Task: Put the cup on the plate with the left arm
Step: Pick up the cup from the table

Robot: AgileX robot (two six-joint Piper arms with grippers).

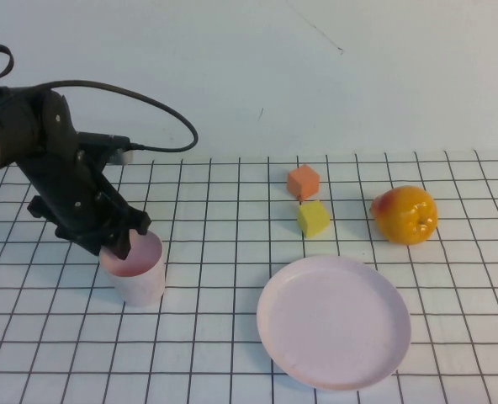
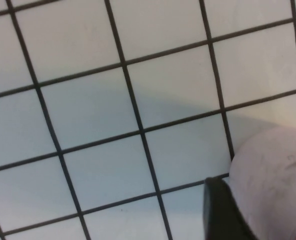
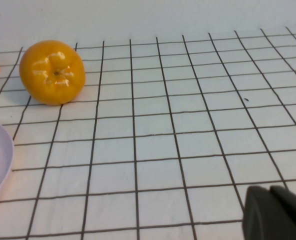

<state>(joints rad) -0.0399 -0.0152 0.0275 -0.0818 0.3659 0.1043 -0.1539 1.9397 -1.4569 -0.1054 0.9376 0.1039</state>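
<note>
- An orange-coloured cube (image 1: 303, 181) sits toward the far side of the table, upright on one face.
- A yellow cube (image 1: 313, 218) lies just nearer than the orange-coloured cube, close beside it; whether the two touch cannot be told.
- An orange fruit (image 1: 405, 215), glossy with a reddish blush on one side, rests to the right of both cubes, clearly apart from them.
- A white table surface (image 1: 232, 353) ruled with a black grid carries everything.
- A plain white wall (image 1: 249, 67) rises behind the table.
</note>
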